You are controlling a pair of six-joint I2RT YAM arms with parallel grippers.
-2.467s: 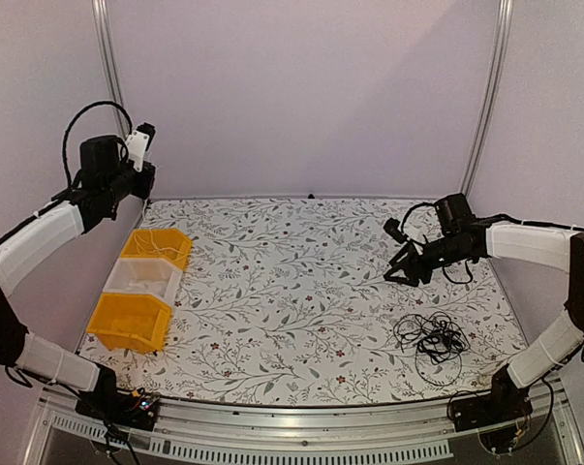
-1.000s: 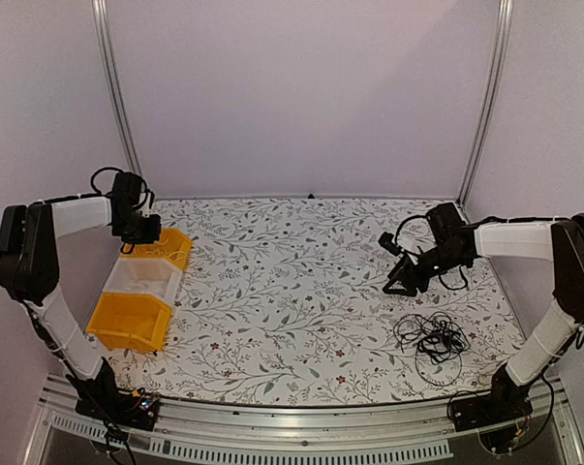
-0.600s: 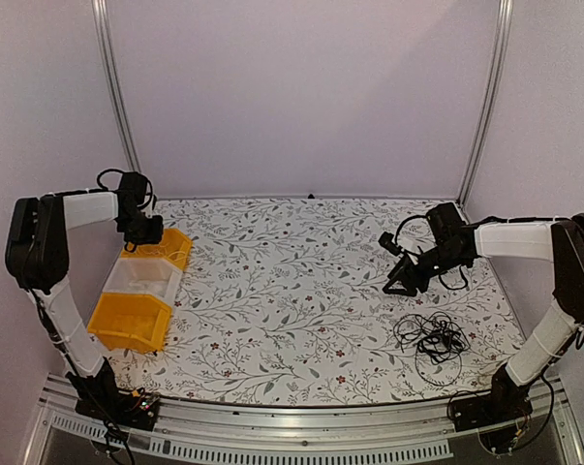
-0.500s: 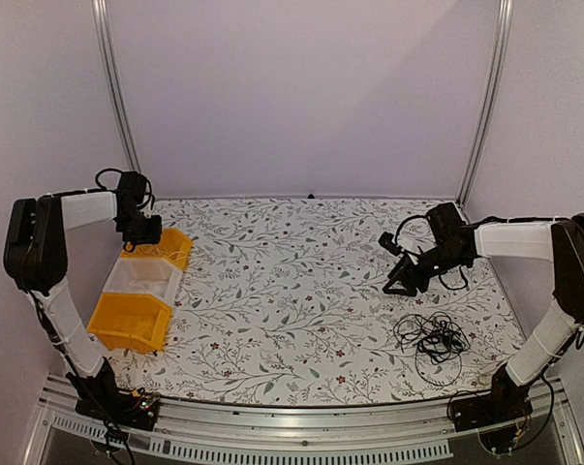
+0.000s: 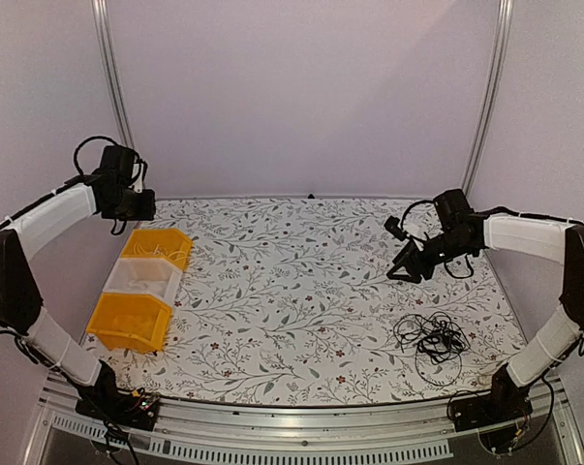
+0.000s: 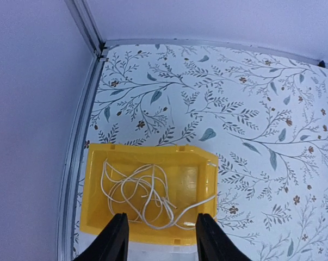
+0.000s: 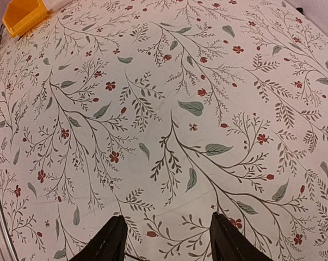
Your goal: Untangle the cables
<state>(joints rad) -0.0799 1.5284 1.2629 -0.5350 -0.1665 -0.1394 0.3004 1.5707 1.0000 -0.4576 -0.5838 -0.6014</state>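
Observation:
The cables [image 5: 431, 337], a loose black tangle of thin wires, lie on the flowered tablecloth at the front right. My right gripper [image 5: 406, 272] hovers behind them, apart from them. In the right wrist view it [image 7: 168, 239] is open over bare cloth, and the cables are out of that view. My left gripper [image 5: 134, 207] hangs above the rear yellow bin [image 5: 160, 246] at the far left. Seen from the left wrist, this gripper [image 6: 162, 239] is open and empty. Below it, a thin white cable [image 6: 144, 197] lies coiled in the yellow bin [image 6: 204, 179].
Three bins stand in a row along the left edge: the rear yellow bin, a clear bin [image 5: 144, 279] and a front yellow bin [image 5: 130, 321]. A metal frame rail [image 6: 79, 147] borders the table on the left. Upright posts [image 5: 486, 97] stand at the back corners.
My left gripper has opened and risen away from the rear yellow bin, where the white cable now lies. My right gripper has lifted slightly. The black tangle has not moved.

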